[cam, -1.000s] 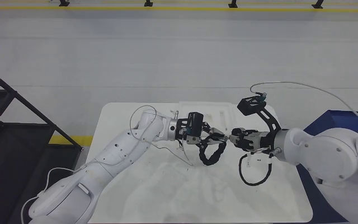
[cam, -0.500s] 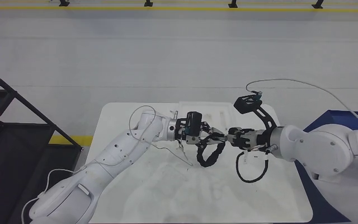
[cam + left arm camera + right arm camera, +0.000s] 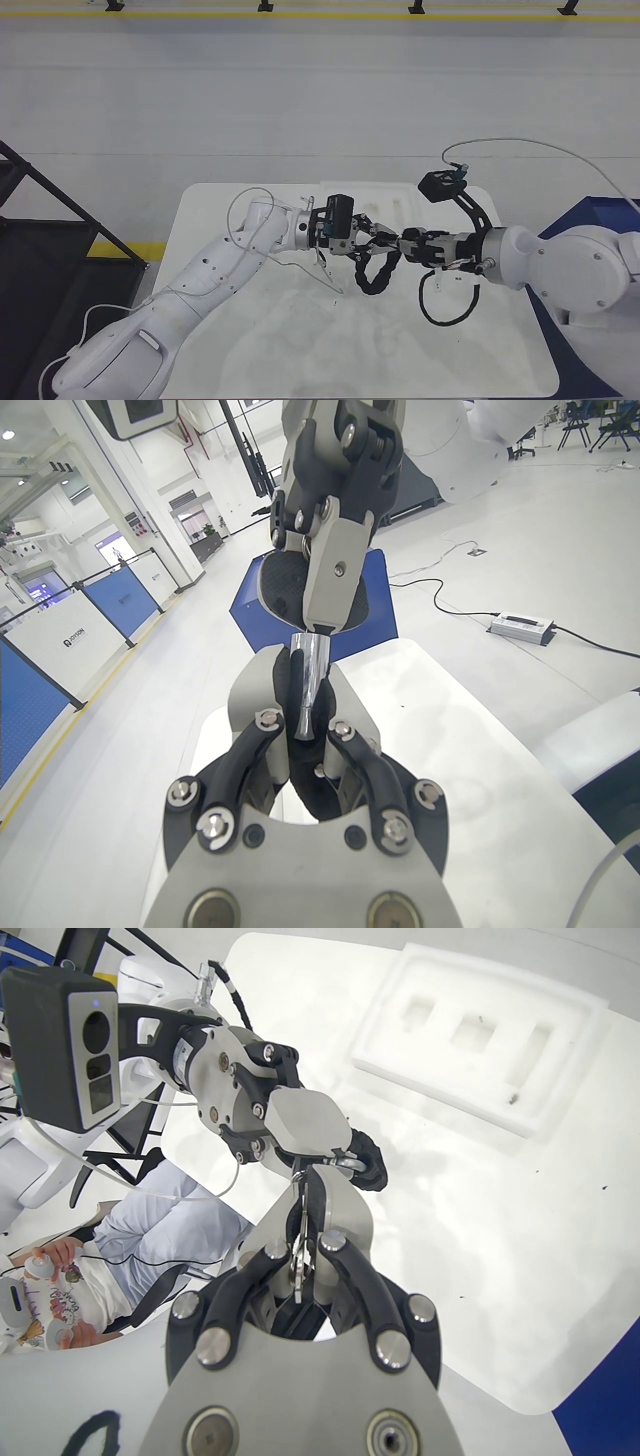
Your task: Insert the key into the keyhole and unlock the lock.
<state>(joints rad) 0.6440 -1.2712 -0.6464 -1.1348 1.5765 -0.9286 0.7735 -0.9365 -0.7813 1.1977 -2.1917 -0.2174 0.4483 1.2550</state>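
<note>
L gripper was clamped on the lock, centre frame in left wrist view. R gripper was shut on the key. Key tip sat at the lock's chrome end, mid-frame in top view, above table.

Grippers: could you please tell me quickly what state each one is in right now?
Left gripper: closed on the lock.
Right gripper: closed on the key.
</note>
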